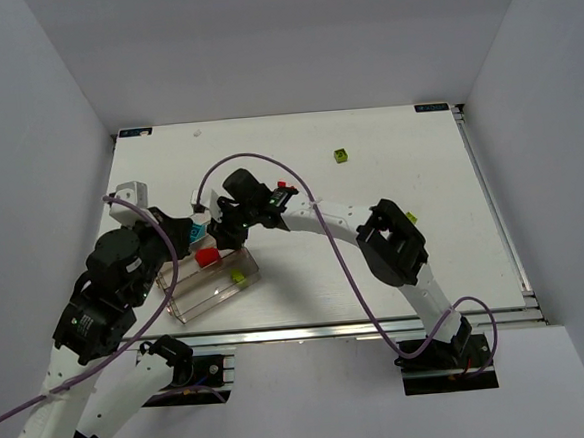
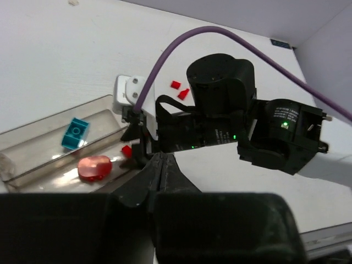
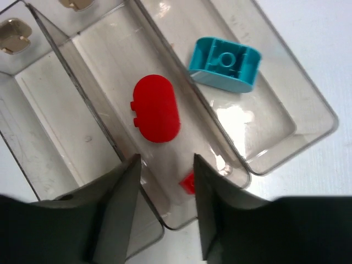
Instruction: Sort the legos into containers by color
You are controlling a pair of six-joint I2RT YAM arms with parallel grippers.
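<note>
Right wrist: red lego [image 3: 157,108] in container [image 3: 74,82], just beyond right gripper [image 3: 165,163].

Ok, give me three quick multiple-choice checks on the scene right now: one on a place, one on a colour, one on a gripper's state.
1. In the container, the cyan brick lies:
A. in the trough beside the red piece's
B. in the red piece's trough
C. stacked on the red piece

2. The lone brick far out on the table is:
A. red
B. cyan
C. lime-green

3. The right gripper is:
A. shut on the red piece
B. open over the container
C. shut on the cyan brick

Answers:
1. A: the right wrist view shows a clear wall between the two.
2. C: the top view shows it lime-green.
3. B: its fingers stand apart, gripping nothing.
</note>
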